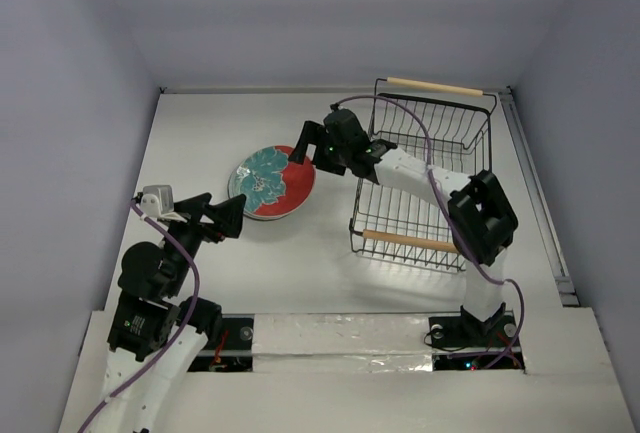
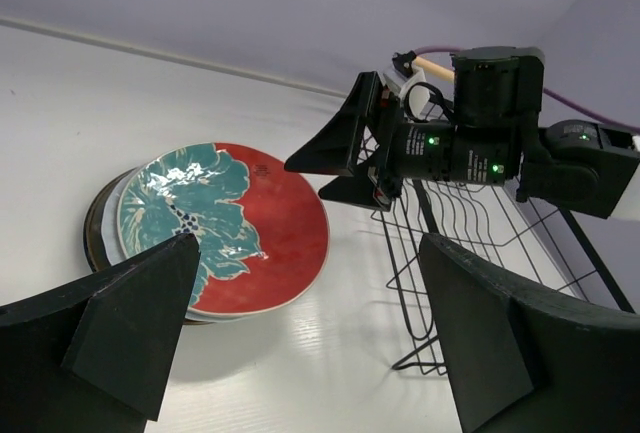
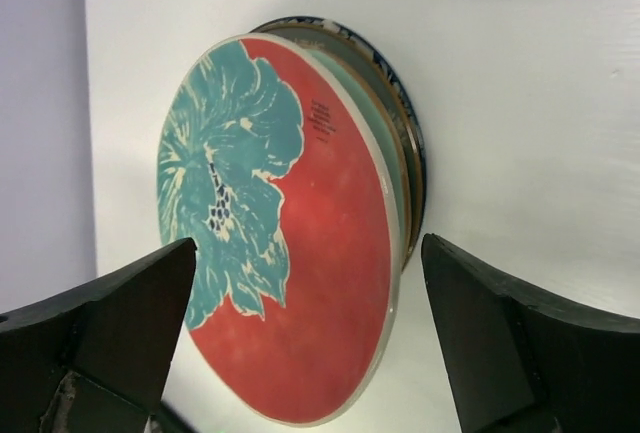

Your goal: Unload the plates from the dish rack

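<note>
Plates (image 1: 270, 185) stacked flat mid-desk, left of the dish rack (image 1: 400, 218), red one topmost; right gripper (image 1: 303, 145), spread wide, hangs at the stack's far-right rim, closer than the left gripper (image 1: 232, 218), also wide, toward the near-left corner.

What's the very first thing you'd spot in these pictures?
The bright red plate with a big teal flower, lying on top of a stack of plates on the white table. The right gripper hangs open at the plate's edge, and the black wire dish rack sits to the right.
</note>
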You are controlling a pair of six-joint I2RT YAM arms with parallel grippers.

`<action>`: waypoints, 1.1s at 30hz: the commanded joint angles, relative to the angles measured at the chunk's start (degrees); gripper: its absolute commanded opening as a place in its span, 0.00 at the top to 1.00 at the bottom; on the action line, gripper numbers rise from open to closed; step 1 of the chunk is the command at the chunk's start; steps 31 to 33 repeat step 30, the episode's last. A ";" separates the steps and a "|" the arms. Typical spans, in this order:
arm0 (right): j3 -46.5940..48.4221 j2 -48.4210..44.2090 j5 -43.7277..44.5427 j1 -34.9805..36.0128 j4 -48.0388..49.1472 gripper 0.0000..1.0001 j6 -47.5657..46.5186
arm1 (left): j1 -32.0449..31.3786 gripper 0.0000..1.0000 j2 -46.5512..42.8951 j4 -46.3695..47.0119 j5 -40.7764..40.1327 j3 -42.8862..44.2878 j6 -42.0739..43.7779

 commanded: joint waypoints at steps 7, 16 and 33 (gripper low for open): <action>1.03 -10.56 10.47 1.24 -3.78 0.11 -7.06 | 0.35 0.01 1.07 1.52 0.37 1.85 0.72; -12.85 -44.03 18.47 1.24 3.16 1.00 -11.54 | 0.35 0.01 2.21 1.96 0.36 8.44 -0.15; -33.26 -88.37 34.04 1.24 -3.41 0.00 -14.00 | 0.35 0.01 3.79 1.61 0.54 15.13 3.45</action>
